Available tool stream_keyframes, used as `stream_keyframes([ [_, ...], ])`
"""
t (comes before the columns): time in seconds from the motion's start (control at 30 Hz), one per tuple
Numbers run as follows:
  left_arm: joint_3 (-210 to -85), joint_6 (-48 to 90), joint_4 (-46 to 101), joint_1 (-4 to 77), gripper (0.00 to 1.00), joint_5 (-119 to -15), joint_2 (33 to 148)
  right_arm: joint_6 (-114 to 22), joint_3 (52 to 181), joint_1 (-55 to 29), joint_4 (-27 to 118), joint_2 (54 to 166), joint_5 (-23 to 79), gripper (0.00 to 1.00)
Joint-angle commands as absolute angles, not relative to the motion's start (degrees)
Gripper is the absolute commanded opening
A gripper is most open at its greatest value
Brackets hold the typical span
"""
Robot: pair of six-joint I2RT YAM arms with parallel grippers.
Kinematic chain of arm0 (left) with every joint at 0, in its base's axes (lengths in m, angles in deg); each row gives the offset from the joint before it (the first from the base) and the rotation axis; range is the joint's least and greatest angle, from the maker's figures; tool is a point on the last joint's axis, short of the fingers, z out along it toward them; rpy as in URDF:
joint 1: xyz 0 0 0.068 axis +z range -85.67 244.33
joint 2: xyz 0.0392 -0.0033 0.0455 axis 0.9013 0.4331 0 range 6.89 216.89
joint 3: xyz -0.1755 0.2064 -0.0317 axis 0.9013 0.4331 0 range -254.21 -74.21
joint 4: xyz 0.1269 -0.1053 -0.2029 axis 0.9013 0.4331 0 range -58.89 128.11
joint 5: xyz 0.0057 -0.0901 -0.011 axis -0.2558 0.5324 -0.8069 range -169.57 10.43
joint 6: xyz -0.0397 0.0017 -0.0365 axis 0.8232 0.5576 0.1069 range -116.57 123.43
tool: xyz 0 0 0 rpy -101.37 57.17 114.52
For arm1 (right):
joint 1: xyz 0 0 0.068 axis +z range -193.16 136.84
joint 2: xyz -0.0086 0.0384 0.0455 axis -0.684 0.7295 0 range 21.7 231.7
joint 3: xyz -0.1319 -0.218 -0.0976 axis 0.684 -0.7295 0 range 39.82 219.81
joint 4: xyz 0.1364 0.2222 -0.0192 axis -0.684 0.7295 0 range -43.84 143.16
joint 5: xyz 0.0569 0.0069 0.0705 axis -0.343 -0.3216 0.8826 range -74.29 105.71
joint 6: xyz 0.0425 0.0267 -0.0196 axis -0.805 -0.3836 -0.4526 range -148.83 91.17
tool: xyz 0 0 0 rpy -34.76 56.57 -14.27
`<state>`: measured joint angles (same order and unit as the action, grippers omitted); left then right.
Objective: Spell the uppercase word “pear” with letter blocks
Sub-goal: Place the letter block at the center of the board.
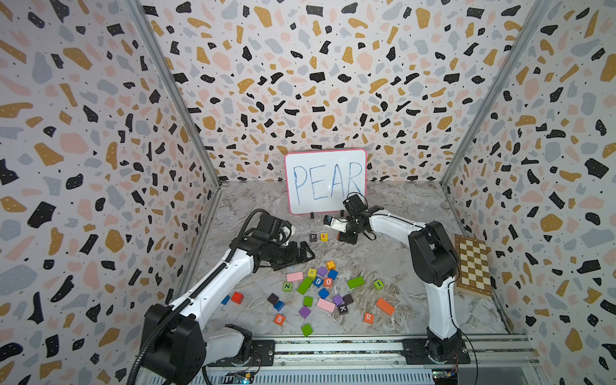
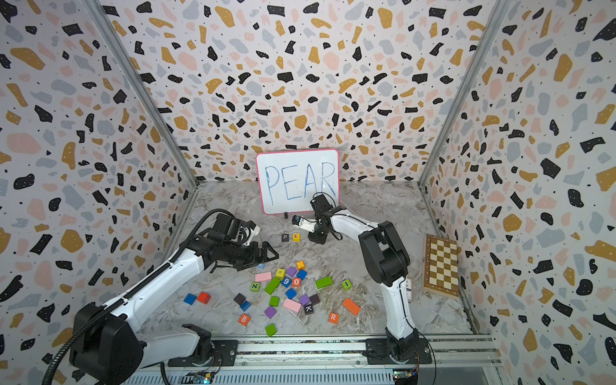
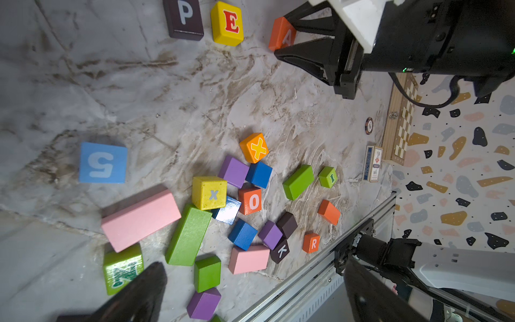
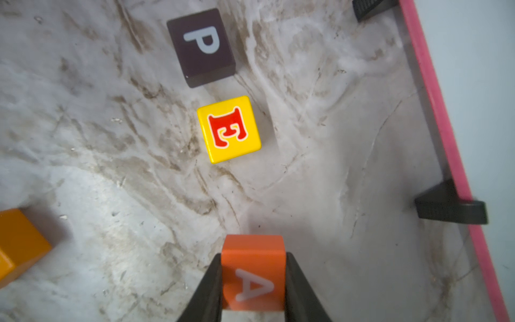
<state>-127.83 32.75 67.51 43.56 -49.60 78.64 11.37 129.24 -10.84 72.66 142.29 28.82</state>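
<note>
The right gripper (image 4: 253,259) is clamped on the small orange wooden cube with a white A (image 4: 252,248), one black finger on each side face, letter face showing between them. It holds the cube low over the marble-patterned tabletop (image 1: 400,266); whether it touches the surface cannot be told. Just beside it, with a gap, sits the glossy yellow cube with a red E (image 4: 229,128), and next in the same row the dark brown-black cube with a white P (image 4: 201,46), both letter-up in front of the pink-framed whiteboard reading PEAR (image 1: 325,181). The orange cube with a white R (image 1: 368,317) lies well apart near the front rail, between the dark K cube (image 1: 343,309) and an orange oblong brick (image 1: 385,306). The left gripper (image 1: 301,258) hangs spread wide and empty over the heap of mixed blocks
</note>
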Motion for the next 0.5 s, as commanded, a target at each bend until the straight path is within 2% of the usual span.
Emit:
stream_keyframes([
  [0.0, -128.88, 32.75, 68.84, 43.82, 0.99, -49.59, 78.82, 12.91, 131.92, -10.95, 74.83, 140.86, 29.92, 0.08],
  [0.47, -132.11, 33.93, 70.56, 43.81, 0.99, -51.0, 81.02, 14.11, 131.51, -12.92, 74.46, 141.54, 34.08, 0.06],
])
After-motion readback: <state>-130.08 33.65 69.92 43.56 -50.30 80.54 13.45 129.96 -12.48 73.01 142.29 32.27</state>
